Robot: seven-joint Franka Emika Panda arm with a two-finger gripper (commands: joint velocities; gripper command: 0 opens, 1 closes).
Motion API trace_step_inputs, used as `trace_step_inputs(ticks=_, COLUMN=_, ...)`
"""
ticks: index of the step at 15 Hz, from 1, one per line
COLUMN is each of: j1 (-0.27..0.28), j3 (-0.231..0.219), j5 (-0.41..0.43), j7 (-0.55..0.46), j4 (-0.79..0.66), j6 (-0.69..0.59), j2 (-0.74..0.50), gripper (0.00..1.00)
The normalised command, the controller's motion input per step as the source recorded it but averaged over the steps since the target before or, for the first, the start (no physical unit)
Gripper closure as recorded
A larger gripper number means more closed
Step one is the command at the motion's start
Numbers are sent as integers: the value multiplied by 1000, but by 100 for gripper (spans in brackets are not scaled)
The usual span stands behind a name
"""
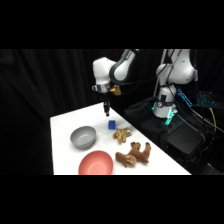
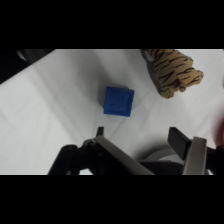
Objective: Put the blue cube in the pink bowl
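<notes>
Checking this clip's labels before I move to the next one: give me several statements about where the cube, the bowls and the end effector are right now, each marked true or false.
1. The small bright-blue cube lies on the white table, outside both bowls. True.
2. The end effector is clamped on the cube. False: its fingers are apart and empty, with the cube lying free on the table ahead of them in the wrist view.
3. The round salmon-pink bowl is empty. True.
4. The grey metallic bowl is stacked inside the pink one. False: they sit apart on the table.
5. Brown lumpy root-like pieces fill the grey bowl. False: they lie on the table beside the bowls.
</notes>
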Motion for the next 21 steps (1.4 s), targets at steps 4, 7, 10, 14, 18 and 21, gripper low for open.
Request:
trace_step_inputs(ticks=4, j1=12, j3=-1, j5=139, j7=70, j4=-227, j6=435, j2=13, gripper=0)
trace_step_inputs(ticks=7, j1=24, j3=31, j5=181, j7=12, j4=-148, j6=381, j2=80, gripper=0)
trace_step_inputs(ticks=10, j1=28, j3=78, j5=242, j7=-45, j4=-104, j6=336, j2=95, gripper=0)
trace_step_inputs(ticks=14, j1=5, j3=102, j5=279, j7=-87, j4=-63, j6=348, j2=127, gripper=0)
trace_step_inputs(ticks=18, j1=27, j3=26, j5=121, j7=31, j4=-29, j6=354, j2=193, gripper=0)
trace_step_inputs(ticks=21, j1=13, j3=29, j5=103, j7=44, j4=-27, j6=321, j2=136, gripper=0)
